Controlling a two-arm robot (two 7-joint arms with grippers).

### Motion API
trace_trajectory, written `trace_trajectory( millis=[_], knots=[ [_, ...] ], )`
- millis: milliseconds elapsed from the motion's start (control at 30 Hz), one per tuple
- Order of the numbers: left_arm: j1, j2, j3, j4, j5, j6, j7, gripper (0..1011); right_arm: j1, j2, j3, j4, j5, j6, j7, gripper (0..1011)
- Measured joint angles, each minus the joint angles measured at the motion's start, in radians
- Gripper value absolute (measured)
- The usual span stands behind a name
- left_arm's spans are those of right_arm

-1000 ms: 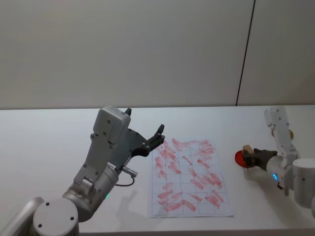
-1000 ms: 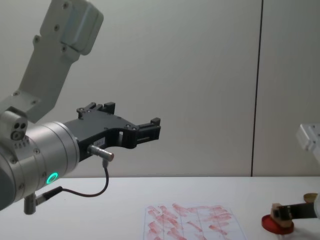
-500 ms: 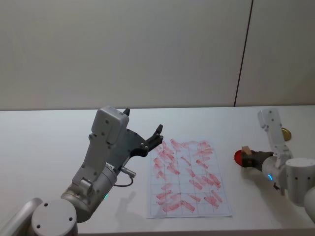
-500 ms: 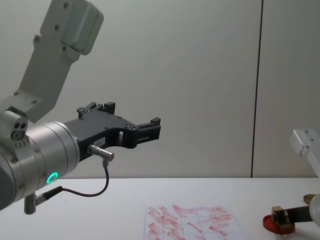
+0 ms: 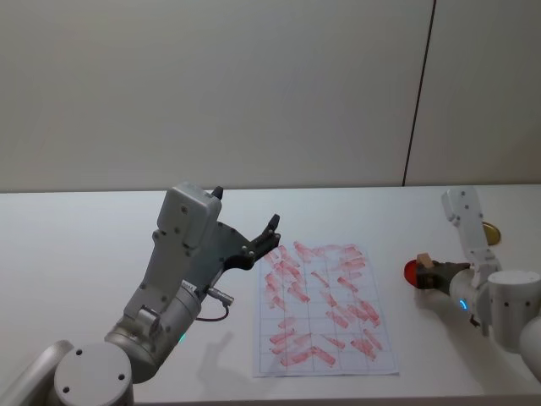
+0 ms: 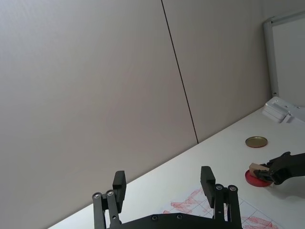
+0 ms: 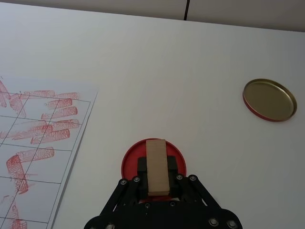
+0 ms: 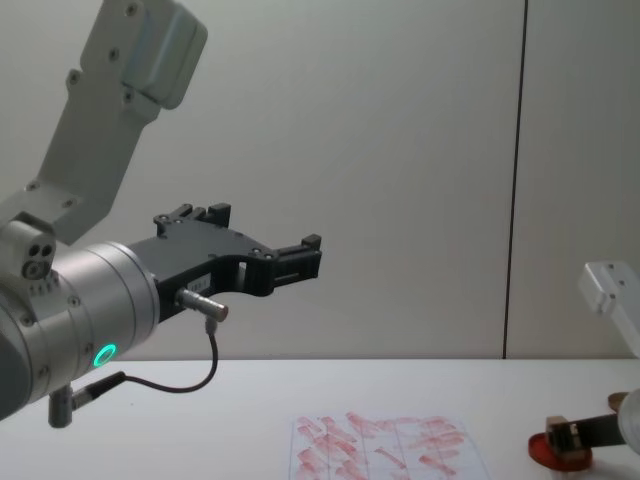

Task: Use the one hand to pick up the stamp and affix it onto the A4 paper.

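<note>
The stamp [image 7: 156, 164], a small tan wooden block, is held between the fingers of my right gripper [image 7: 157, 175], which is shut on it. It sits over the middle of the round red ink pad [image 7: 128, 164]; whether it touches the pad I cannot tell. From the head this group is at the table's right: stamp [image 5: 425, 261], right gripper [image 5: 431, 273], ink pad [image 5: 410, 271]. The A4 paper [image 5: 325, 309], gridded and covered in red marks, lies left of the pad. My left gripper [image 6: 163, 183] hangs open in the air, above the table left of the paper.
A gold-brown disc [image 7: 269, 99] lies on the table beyond the ink pad, near the right edge [image 5: 489, 231]. The white table [image 5: 84, 254] runs back to a grey wall. The left arm [image 8: 90, 300] looms large in the chest view.
My right arm's forearm has shifted slightly left, and the gripper has just closed on the stamp at the ink pad. The left arm has not moved.
</note>
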Motion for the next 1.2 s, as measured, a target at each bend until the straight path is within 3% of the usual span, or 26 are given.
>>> trace_trajectory(
  millis=[333, 500, 767, 1200],
  knots=[
    [0.0, 0.0, 0.0, 0.0, 0.0, 0.0, 0.0, 993, -0.014, 0.004, 0.012, -0.034, 0.0, 0.0, -0.005, 219],
    [0.0, 0.0, 0.0, 0.0, 0.0, 0.0, 0.0, 993, -0.057, 0.018, 0.02, -0.146, 0.004, 0.028, -0.013, 219],
    [0.0, 0.0, 0.0, 0.0, 0.0, 0.0, 0.0, 993, -0.154, 0.045, 0.035, -0.41, 0.029, 0.109, -0.029, 220],
    [0.0, 0.0, 0.0, 0.0, 0.0, 0.0, 0.0, 993, -0.266, 0.061, 0.023, -0.678, 0.058, 0.231, -0.03, 219]
  ],
)
